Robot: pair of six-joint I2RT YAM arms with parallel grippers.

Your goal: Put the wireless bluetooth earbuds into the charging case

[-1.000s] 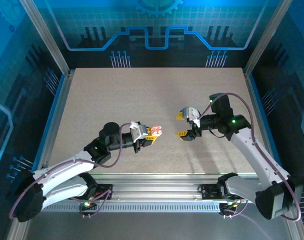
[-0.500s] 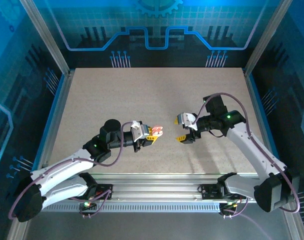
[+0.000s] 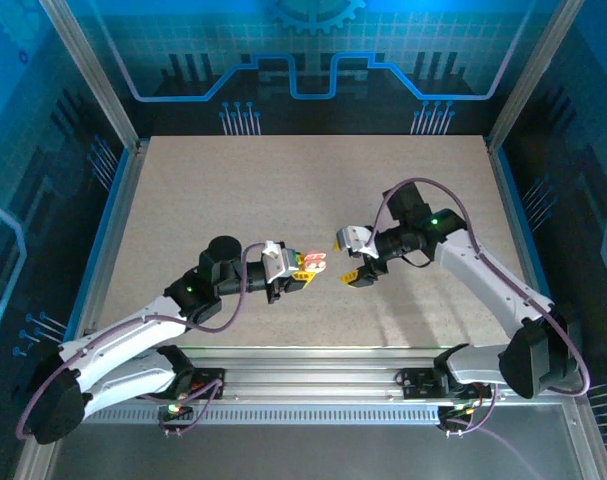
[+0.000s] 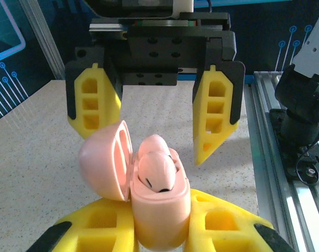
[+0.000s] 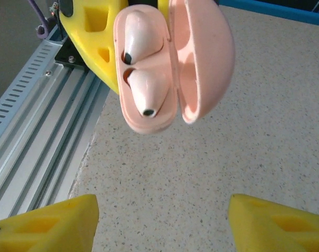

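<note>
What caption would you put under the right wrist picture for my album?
Open pink case with two earbuds tucked inside, held by the left fingers above the table.

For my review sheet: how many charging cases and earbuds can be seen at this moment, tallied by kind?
Pink charging case, lid open: 1
Pinkish-white earbuds, sitting in the case: 2
Total: 3
</note>
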